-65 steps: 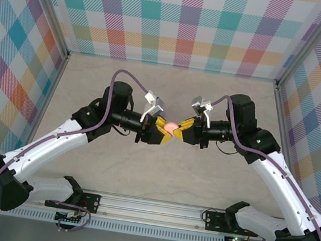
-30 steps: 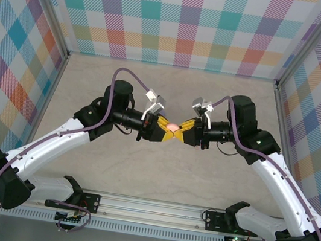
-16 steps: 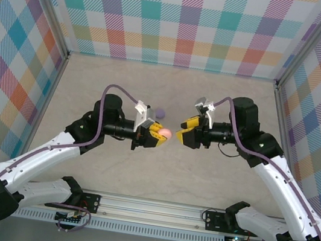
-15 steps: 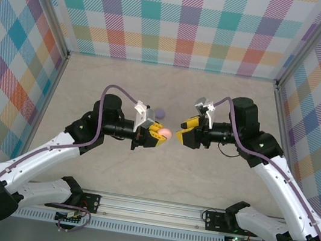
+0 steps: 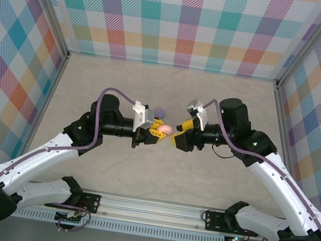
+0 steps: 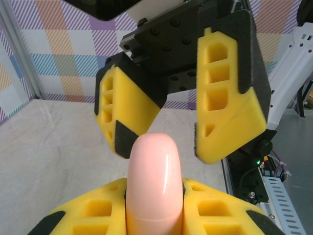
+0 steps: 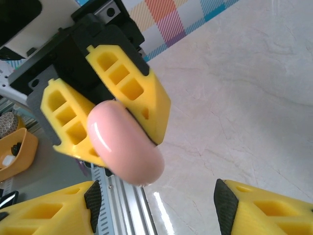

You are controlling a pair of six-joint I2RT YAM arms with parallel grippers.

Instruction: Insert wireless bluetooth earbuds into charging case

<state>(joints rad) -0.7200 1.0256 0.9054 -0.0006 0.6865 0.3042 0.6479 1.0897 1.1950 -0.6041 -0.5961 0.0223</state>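
Carrier: a pale marbled table (image 5: pixel 225 100) walled by chequered panels, with both arm bases bolted at its near edge.
Task item: a smooth, glossy pink rounded charging case (image 6: pixel 153 176) is held above the middle of the table, about midway between the left and right edges.
Case condition: a fine seam line is seen across its body in the left wrist view. It cannot be told whether anything sits inside.
Left claw: the left gripper (image 5: pixel 160 129) is pinched on the pink case, its yellow foam-padded fingers (image 7: pixel 132 83) pressed against the two flat sides. The rounded end of the case is left sticking out past the tips.
Right claw: the right gripper (image 5: pixel 177 134) is spread, and its yellow fingers (image 7: pixel 264 205) are set well apart. It is pointed straight at the left one, close to the protruding end of the case but apart from it.
Other item: a small purple rounded object (image 5: pixel 160 110) is seen on the table just beyond the left gripper, toward the far edge. It is too small to be identified further.
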